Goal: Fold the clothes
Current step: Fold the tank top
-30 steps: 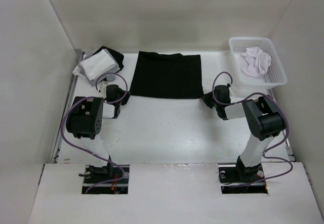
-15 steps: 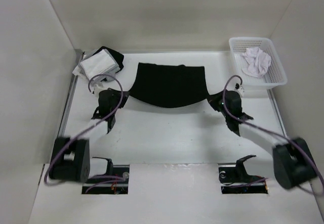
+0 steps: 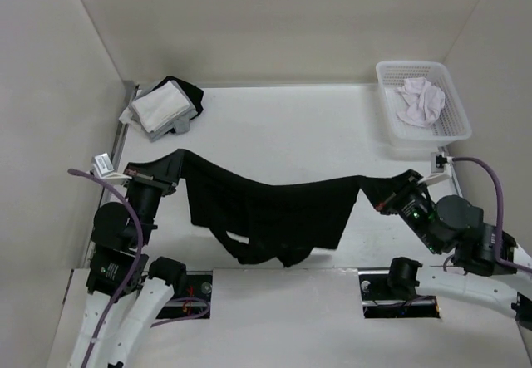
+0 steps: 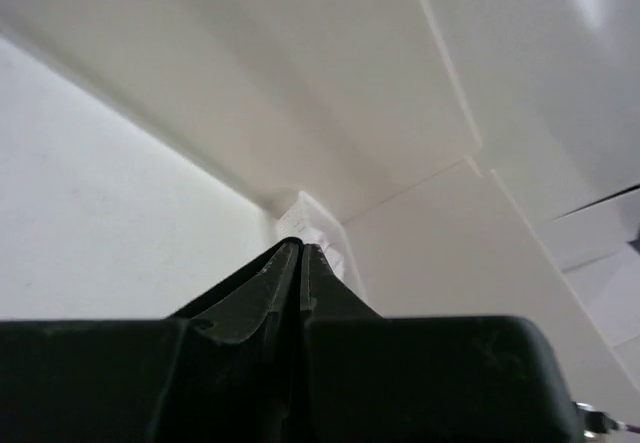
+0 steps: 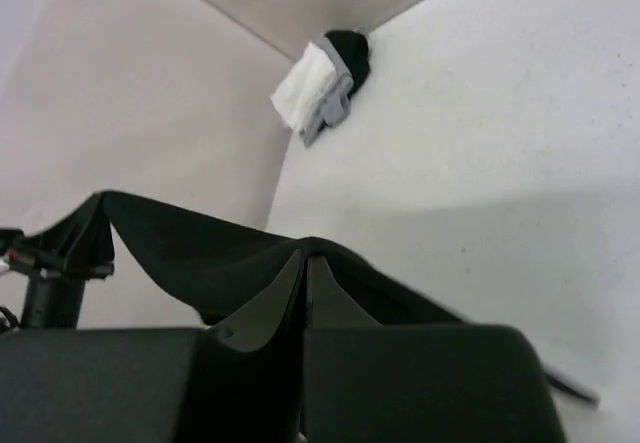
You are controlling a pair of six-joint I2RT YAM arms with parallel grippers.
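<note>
Sagging top (image 3: 266, 210) (edge strung midair)

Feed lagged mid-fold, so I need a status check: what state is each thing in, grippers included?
Black sleeveless thin-fabric top: unfolded, strung between both grippers, sagging in the middle.
Left gripper: shut on one corner of the top.
Right gripper: shut on the opposite corner.
Stack of white and black garments: folded, at the table's far-left corner.
White plastic mesh basket: upright, far right.
White cloth garment: crumpled inside the basket.
</note>
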